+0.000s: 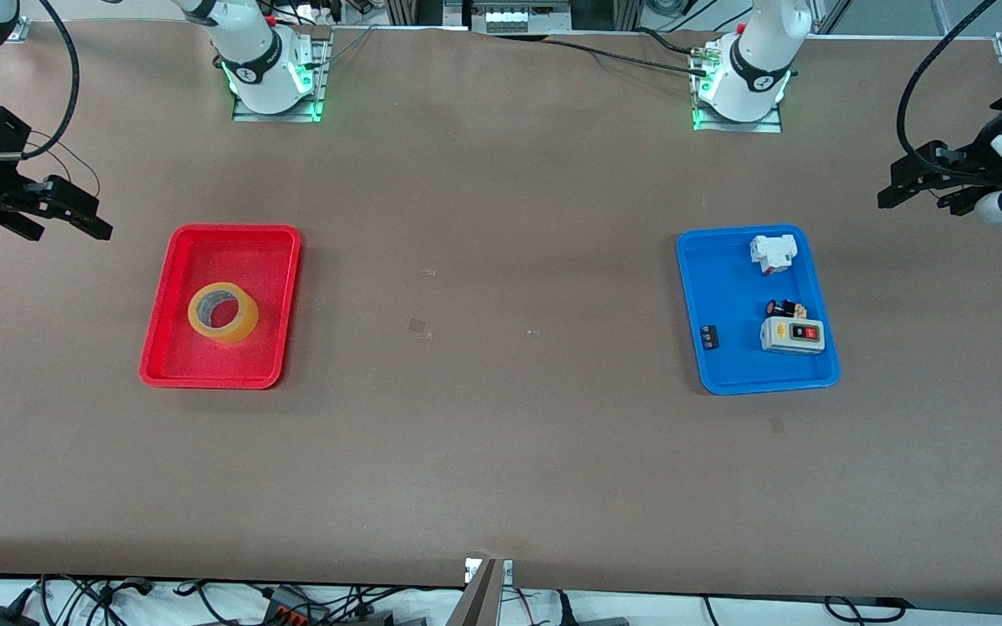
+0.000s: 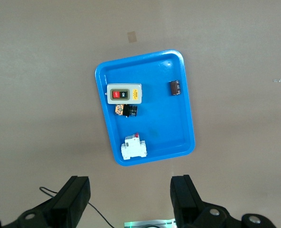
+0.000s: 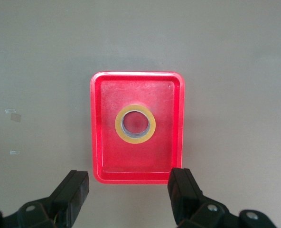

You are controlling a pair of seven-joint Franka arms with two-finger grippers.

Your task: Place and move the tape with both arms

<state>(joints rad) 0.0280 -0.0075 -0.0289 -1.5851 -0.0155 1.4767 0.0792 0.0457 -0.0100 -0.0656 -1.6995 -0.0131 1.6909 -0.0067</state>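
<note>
The tape point(image 1: 223, 313), a yellow-tan ring, lies flat in the middle of the red tray point(image 1: 179, 261) toward the right arm's end of the table. It also shows in the right wrist view point(image 3: 135, 123) inside the red tray point(image 3: 97, 142). My right gripper point(image 1: 94, 217) is open and empty, up over the bare table past the red tray's outer side; in its own wrist view point(image 3: 129, 176) the jaws stand wide apart. My left gripper point(image 1: 911, 202) is open and empty, up over the table near the left arm's end, wide apart in its wrist view point(image 2: 130, 185).
A blue tray point(image 1: 727, 287) toward the left arm's end holds a grey switch box point(image 1: 792, 336), a white breaker point(image 1: 772, 252), a small black and red part point(image 1: 782, 308) and a small dark part point(image 1: 709, 336). The blue tray also shows in the left wrist view point(image 2: 154, 133).
</note>
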